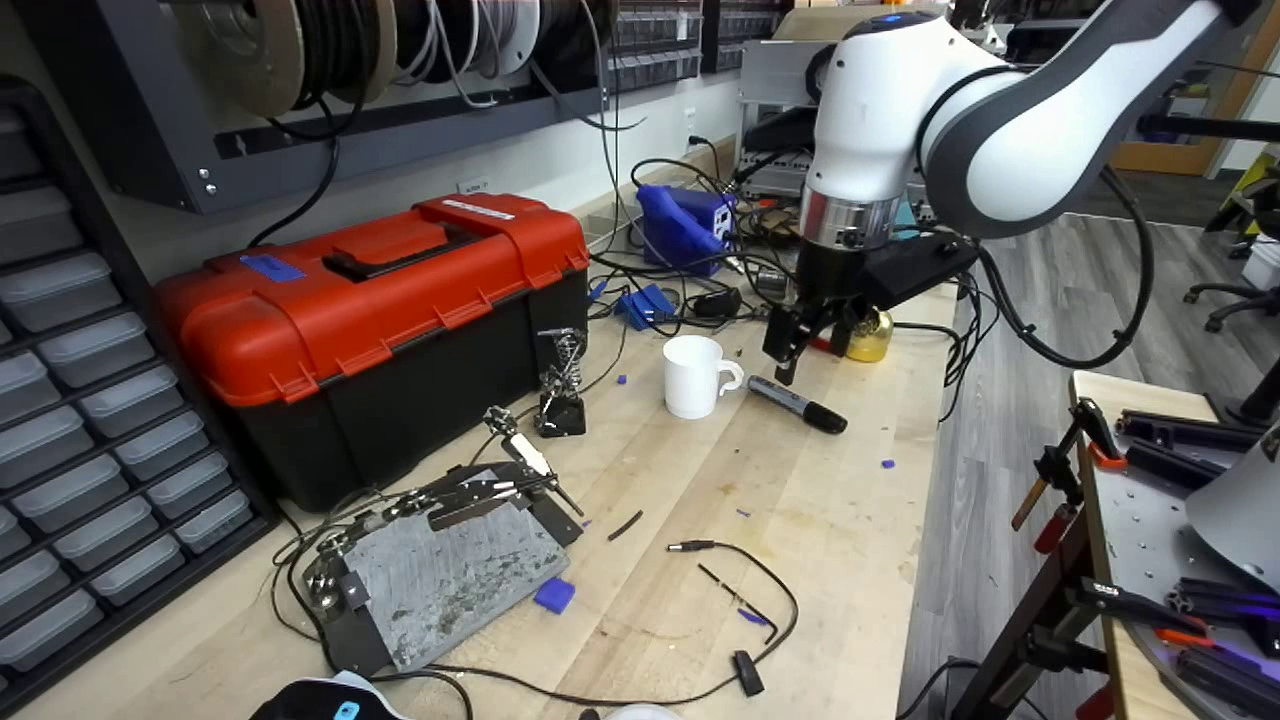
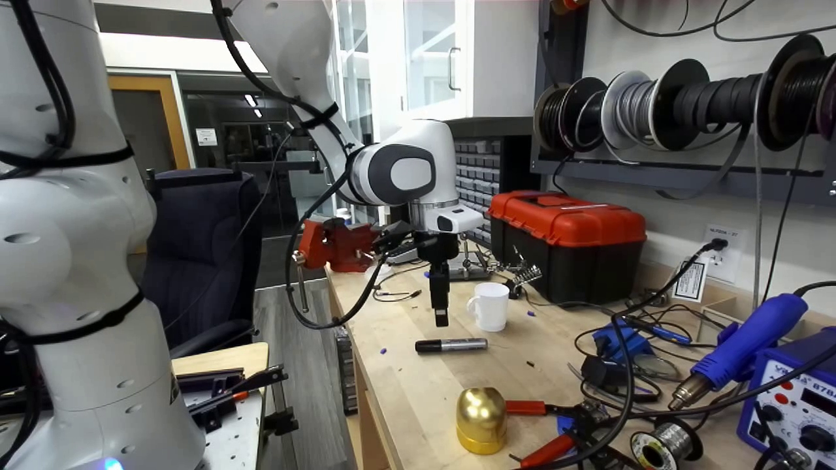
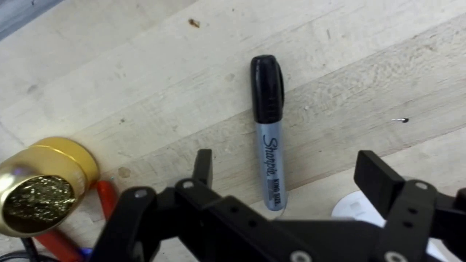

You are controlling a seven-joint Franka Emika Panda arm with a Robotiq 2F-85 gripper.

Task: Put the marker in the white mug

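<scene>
Now hovering over the marker with empty, wide-spread gripper; perhaps risking bumping the white mug, just left in an exterior view, through off-centre descent.

Black-capped marker near the white mug
The marker, grey-barrelled, lies flat on the table; just apart from it, the plain, one-handled white mug stands upright.

Grained wood counter; marker with glossy plastic cap and smooth barrel; smooth white mug; shiny metallic pot with rough, glinting filling; plastic toolbox.
</scene>
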